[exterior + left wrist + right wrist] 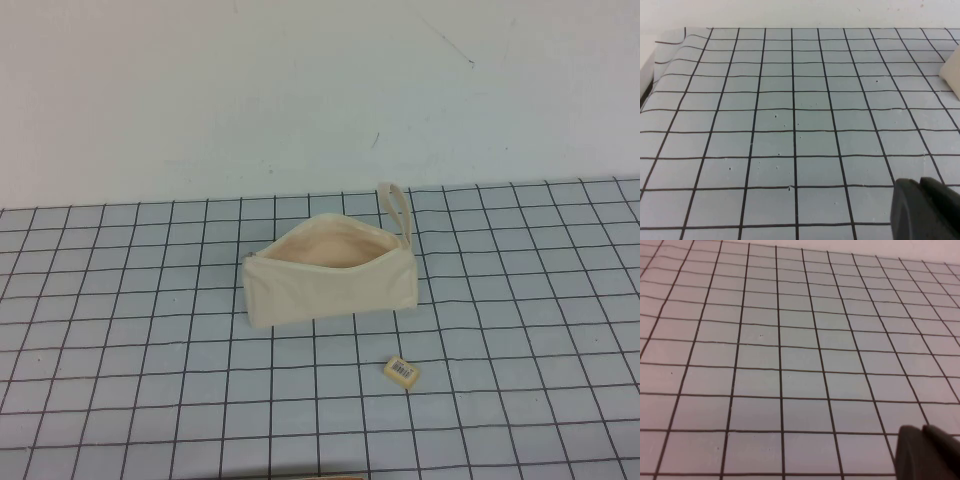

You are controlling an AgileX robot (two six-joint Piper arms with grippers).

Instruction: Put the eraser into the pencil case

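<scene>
The cream pencil case (330,290) stands mid-table in the high view, its zip open and the peach lining (327,250) showing, with the wrist loop (398,208) at its far right end. The tiny pale eraser (402,371), with its barcode label up, lies on the mat in front of the case, a little to the right and apart from it. Neither arm shows in the high view. My left gripper (920,183) is shut and empty over bare mat; a cream corner of the case (953,78) shows there. My right gripper (923,430) is shut and empty over bare mat.
A grey mat with a black grid (150,330) covers the table up to a white wall (300,90) at the back. In the left wrist view the mat's far corner (670,45) is rippled beside a white edge (645,70).
</scene>
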